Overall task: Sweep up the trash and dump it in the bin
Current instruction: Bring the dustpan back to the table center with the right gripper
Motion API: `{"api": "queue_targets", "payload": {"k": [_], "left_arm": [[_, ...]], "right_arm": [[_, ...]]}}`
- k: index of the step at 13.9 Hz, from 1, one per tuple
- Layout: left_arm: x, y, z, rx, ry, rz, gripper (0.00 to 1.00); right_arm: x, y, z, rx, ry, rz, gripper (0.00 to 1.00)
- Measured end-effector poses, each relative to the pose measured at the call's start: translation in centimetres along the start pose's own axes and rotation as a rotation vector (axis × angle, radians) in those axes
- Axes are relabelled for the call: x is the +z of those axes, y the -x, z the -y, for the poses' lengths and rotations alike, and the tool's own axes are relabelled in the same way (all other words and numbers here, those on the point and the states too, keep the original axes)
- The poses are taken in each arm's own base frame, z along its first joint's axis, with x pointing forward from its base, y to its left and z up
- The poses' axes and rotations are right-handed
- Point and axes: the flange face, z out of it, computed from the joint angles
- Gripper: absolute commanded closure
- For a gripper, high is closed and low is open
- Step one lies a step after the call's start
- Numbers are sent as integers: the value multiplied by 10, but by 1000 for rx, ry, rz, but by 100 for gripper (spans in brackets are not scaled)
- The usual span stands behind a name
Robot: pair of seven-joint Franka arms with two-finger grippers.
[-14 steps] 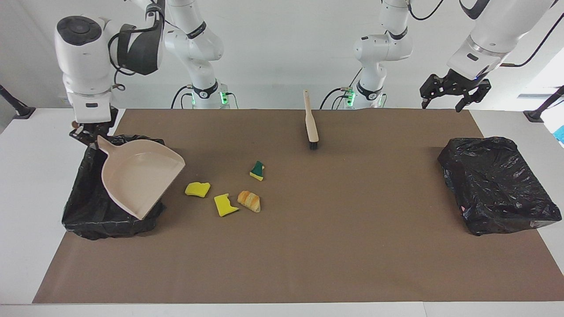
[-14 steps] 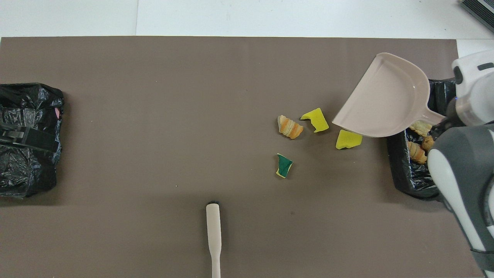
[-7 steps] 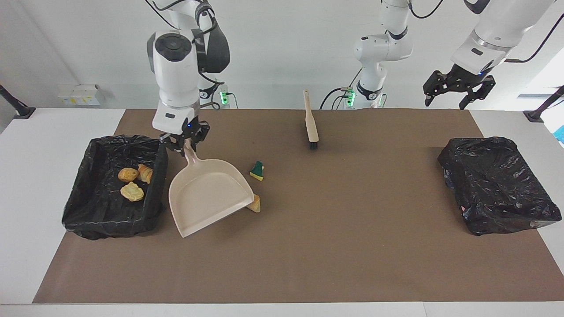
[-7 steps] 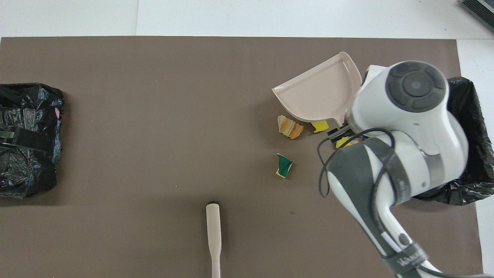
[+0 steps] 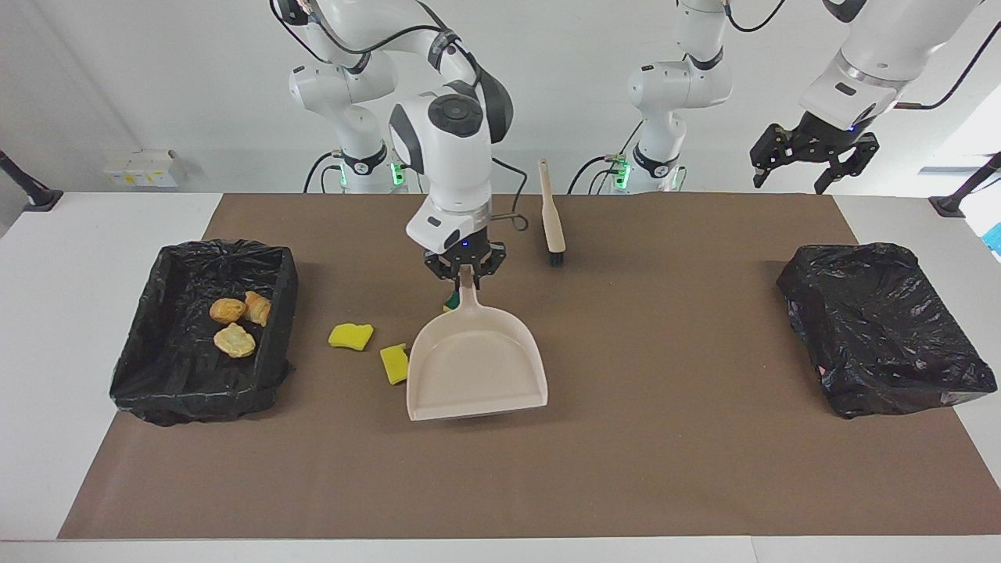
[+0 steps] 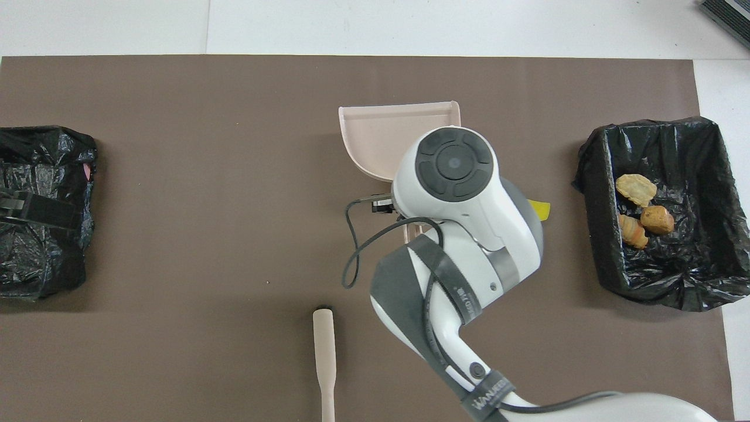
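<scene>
One brown mat [image 5: 665, 469] is covering the table, and everything else is lying on it or hanging over it.

Two black-lined bins are sitting on the mat. The bin at the right arm's end [image 5: 168, 391] is holding three golden-brown pastry pieces [image 5: 233, 322]. The bin at the left arm's end [image 5: 884, 328] is showing only crumpled black liner.

One beige dustpan [image 5: 477, 367] is being held over the middle of the mat, its handle pointing toward the robots and its open lip pointing away from them.

One beige hand brush [image 5: 551, 215] with black bristles is lying on the mat nearer to the robots than the dustpan, apart from both grippers.

Three sponge chunks are showing in the facing view. Two yellow sponge chunks [image 5: 350, 336] are lying between the dustpan and the bin holding the pastry; one of them is partly hidden by the dustpan's side. One green-faced chunk [image 5: 451, 302] is peeking out beside the dustpan's handle, mostly hidden by the gripper.

The right arm is reaching out over the middle of the mat, wrist pointing down. The right gripper [image 5: 466, 267] is clamping the dustpan's handle between closed fingers.

The left arm is waiting raised. The left gripper [image 5: 809, 160] is hanging over the mat's corner near the liner-only bin, fingers spread wide and holding nothing.
</scene>
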Motion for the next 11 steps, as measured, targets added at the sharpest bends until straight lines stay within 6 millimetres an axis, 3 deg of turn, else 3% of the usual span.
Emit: {"api": "queue_targets", "payload": {"k": [2,4,8,9,10,11], "left_arm": [[-1,0,-1,2,0,-1,0],[-1,0,-4,8,-1,-2,0],[-4,1,-11,20,-3,-7,0],[-4,1,-11,20,-4,-8,0],[-5,2,-12,20,-4,-9,0],[-5,2,-13,22,-4,-11,0]], "right_arm": [[16,-4,33,53,-38,-32,100],[44,-5,63,89,-68,-52,100],[93,9,131,105,-80,-32,100],[106,13,144,110,-75,-32,68],[115,15,150,113,-71,-37,1],[118,14,152,113,-69,-37,0]]}}
